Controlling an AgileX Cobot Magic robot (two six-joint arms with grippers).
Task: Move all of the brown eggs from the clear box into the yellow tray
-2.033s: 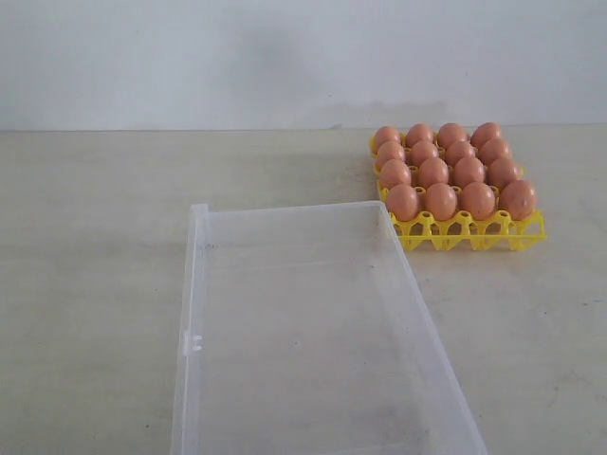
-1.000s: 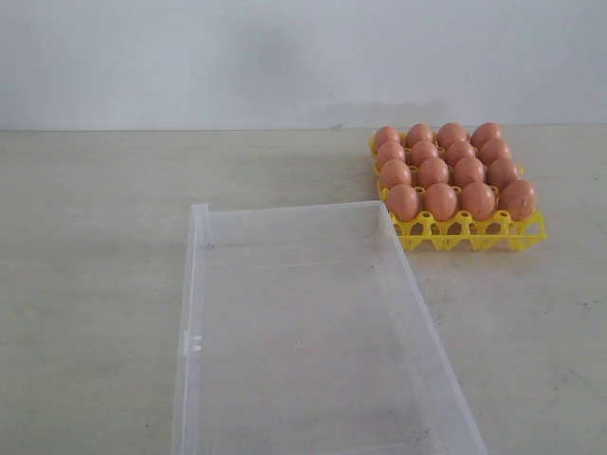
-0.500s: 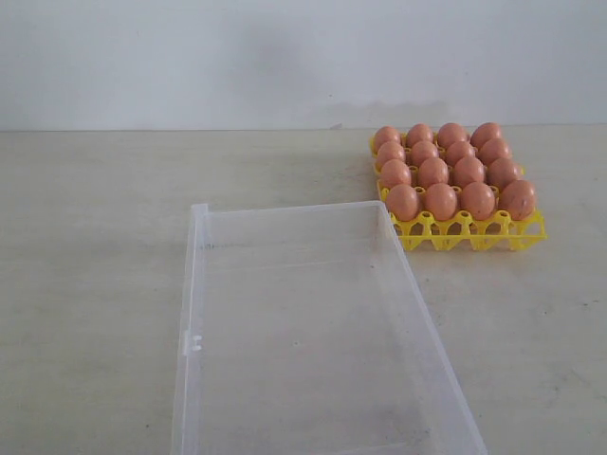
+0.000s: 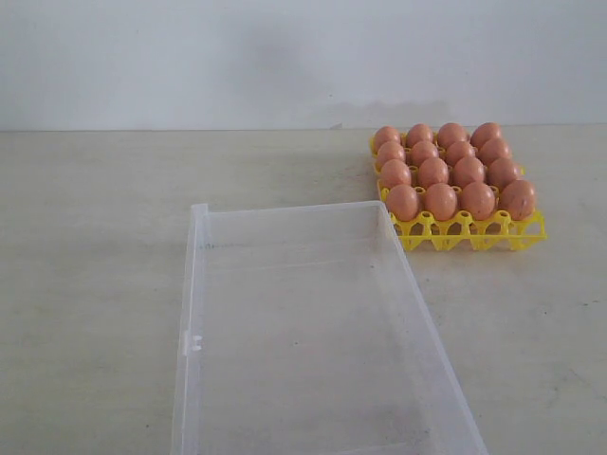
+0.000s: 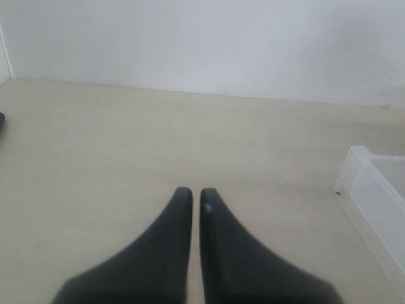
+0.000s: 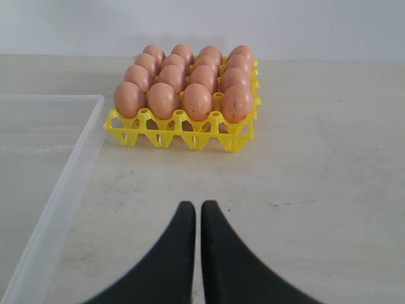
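Near end of clear box (image 4: 193, 284): cropped

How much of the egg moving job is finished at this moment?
Done: sixteen orange-brown oval eggs fill the bright yellow plastic lattice tray. The large transparent plastic box shows no egg in its visible part. In hand: nothing; both arms' jaws are shut and empty. Left: apparently nothing.

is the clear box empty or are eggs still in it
Empty where visible: nothing lies in the clear box, and the brown eggs fill the yellow tray. The box's near end is out of frame.
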